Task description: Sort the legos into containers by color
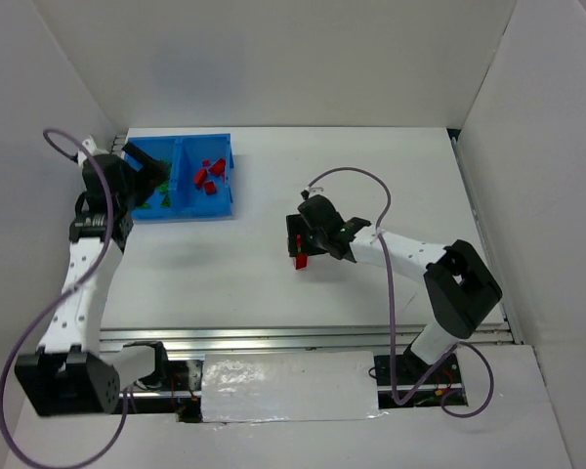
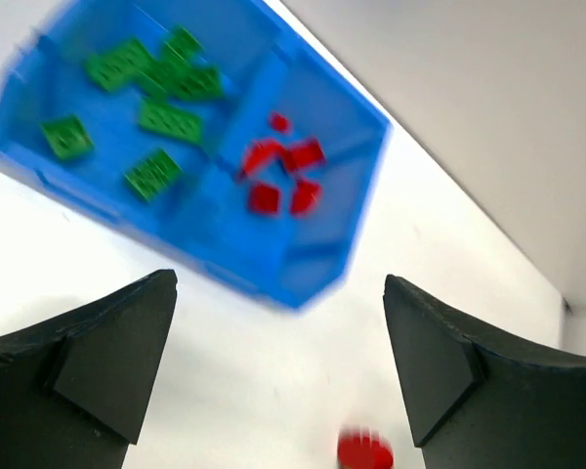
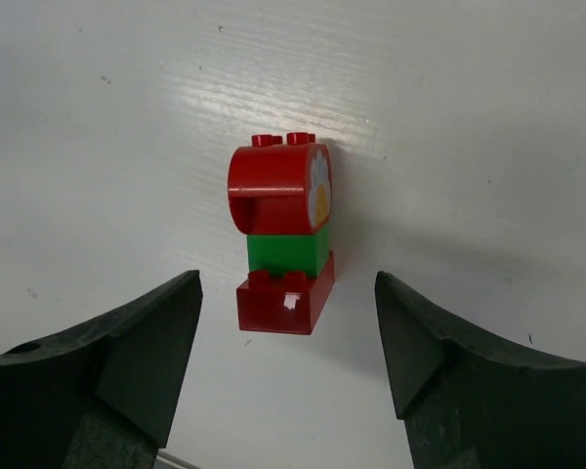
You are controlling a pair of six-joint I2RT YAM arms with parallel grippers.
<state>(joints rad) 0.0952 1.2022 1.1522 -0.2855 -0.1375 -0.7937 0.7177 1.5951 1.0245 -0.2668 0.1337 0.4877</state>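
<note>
- Presently, the right end effector (image 3: 287, 281) hangs empty with its fingers spread wide. A joined red-green-red stack (image 3: 281, 227) lies centred between them on the surface (image 3: 98, 117), apparently lined up for a grasp.
- Likewise agape and empty, the left end effector (image 2: 279, 283) faces the blue bin (image 2: 317, 278) ahead, with green legos (image 2: 166, 117) in its left compartment and red legos (image 2: 283, 171) in its right.
- Because the stack mixes colours, it probably needs separating first.
</note>
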